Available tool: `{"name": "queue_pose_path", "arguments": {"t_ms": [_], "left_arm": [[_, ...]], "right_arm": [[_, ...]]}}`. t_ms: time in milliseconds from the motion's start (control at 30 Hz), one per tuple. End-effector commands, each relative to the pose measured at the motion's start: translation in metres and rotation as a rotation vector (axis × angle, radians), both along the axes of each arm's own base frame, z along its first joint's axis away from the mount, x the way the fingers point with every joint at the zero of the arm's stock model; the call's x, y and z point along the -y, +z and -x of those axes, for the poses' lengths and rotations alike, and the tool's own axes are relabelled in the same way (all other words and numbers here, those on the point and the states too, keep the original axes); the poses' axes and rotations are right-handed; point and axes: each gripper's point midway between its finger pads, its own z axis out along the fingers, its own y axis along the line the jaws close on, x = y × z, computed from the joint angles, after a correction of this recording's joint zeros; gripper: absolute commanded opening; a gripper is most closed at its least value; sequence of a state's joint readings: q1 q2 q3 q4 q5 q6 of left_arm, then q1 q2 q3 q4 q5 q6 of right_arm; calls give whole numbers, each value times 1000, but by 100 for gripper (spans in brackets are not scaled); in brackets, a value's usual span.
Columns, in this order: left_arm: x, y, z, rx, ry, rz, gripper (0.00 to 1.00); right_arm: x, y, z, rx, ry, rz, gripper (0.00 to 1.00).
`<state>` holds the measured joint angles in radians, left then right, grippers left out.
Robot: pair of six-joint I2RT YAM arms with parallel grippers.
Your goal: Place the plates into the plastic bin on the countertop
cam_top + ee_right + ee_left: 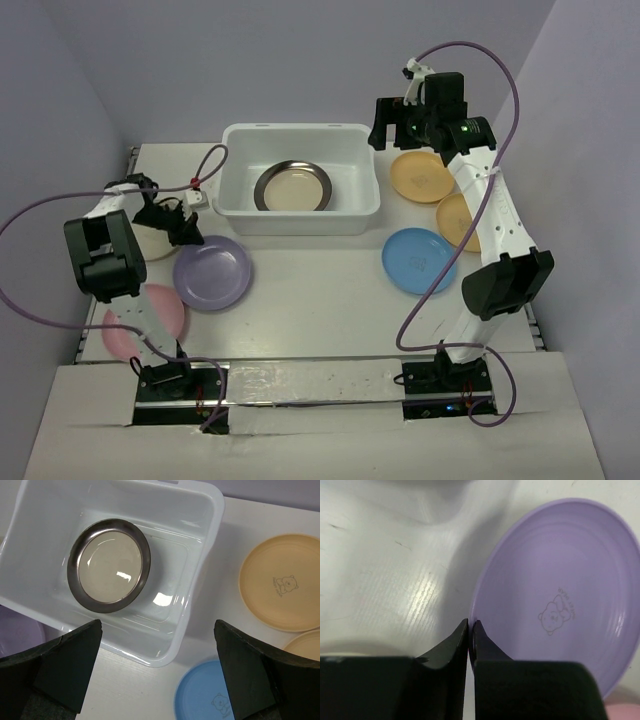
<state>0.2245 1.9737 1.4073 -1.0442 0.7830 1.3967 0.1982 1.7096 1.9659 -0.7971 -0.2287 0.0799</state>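
The white plastic bin (300, 212) stands at the table's middle back with the silvery metal plate (292, 186) in it. My left gripper (188, 232) is shut on the left rim of the lavender plate (212, 272); in the left wrist view the fingertips (464, 632) pinch that rim of the lavender plate (560, 590). My right gripper (408, 130) is open and empty above the bin's right end (200, 580); the metal plate (109, 565) also shows in the right wrist view. The blue plate (418, 260) and two yellow-orange plates (422, 177) (460, 220) lie on the right. The brown plate is out of view.
A pink plate (150, 315) lies at the front left, partly under the left arm. A cream plate (150, 243) lies under the left wrist. Purple cables loop over both sides. Pale lilac walls bound the countertop (320, 310).
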Motion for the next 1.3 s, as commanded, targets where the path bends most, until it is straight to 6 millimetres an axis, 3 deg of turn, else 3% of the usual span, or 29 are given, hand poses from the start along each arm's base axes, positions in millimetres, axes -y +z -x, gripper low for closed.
{"name": "queue_pose_path", "arguments": {"t_ms": [0, 233, 400, 467, 533, 600, 667, 733, 767, 867, 1000, 1067, 1133, 1267], "left_arm": [[7, 47, -14, 206, 9, 32, 0], [22, 116, 2, 337, 1, 74, 0], [50, 191, 18, 452, -41, 137, 0], [64, 226, 16, 491, -44, 178, 0], [80, 252, 9, 443, 42, 245, 0], [92, 288, -21, 462, 204, 279, 0], [117, 318, -40, 462, 280, 355, 0], [141, 330, -66, 443, 354, 362, 0], [156, 328, -80, 409, 382, 353, 0], [174, 313, -109, 327, 446, 338, 0], [179, 251, -172, 204, 611, 270, 0], [178, 232, -188, 198, 650, 244, 0], [182, 202, -204, 182, 674, 207, 0], [182, 165, -217, 184, 701, 156, 0]], "right_arm": [[2, 9, -7, 26, -4, 3, 100], [12, 10, -17, 23, -59, -30, 100], [36, 12, -22, 6, -117, -93, 100], [43, 13, -21, 5, -123, -110, 100], [50, 11, -18, -1, -114, -107, 100], [60, 11, -11, 0, -103, -107, 100], [72, 4, -5, -11, -105, -86, 100], [83, -4, 4, -28, -84, -71, 100], [86, -12, 8, -43, -74, -59, 100], [104, -23, 21, -72, -75, -21, 100], [132, -55, 45, -153, -101, 36, 100], [141, -64, 57, -179, -115, 51, 100], [150, -85, 75, -238, -127, 76, 100], [157, -125, 114, -362, -145, 82, 99]]}}
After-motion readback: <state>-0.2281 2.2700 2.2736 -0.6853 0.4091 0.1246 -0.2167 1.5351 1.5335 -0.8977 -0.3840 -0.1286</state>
